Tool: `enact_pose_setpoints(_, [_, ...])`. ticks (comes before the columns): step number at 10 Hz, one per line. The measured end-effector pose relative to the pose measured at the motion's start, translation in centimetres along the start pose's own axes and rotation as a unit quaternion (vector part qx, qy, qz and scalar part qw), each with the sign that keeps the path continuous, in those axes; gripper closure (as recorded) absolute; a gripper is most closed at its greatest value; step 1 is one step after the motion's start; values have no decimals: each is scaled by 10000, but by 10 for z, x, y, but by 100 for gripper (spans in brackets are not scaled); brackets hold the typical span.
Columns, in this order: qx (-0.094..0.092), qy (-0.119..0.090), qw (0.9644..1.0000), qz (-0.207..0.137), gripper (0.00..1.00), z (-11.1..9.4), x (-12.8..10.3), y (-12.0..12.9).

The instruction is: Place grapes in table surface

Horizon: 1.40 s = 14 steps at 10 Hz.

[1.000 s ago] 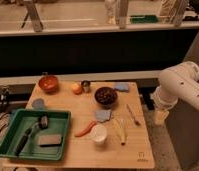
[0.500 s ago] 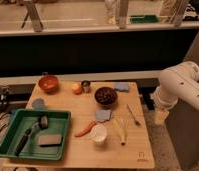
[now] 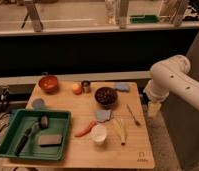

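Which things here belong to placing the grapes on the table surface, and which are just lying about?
Job in hand: grapes in a dark bowl; table surface; gripper, hanging beside the table's right edge.
Lying about: green tray; orange bowl; orange fruit; carrot-like piece; white cup.
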<state>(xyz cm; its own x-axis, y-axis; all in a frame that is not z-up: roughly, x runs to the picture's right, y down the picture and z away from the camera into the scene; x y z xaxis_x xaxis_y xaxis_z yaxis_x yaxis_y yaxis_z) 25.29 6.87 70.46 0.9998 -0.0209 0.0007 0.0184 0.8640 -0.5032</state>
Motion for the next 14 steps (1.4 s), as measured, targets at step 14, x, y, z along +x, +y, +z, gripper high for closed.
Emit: enact_pose_setpoints(14, [268,-257,9972,-645,20,15,-100,-71])
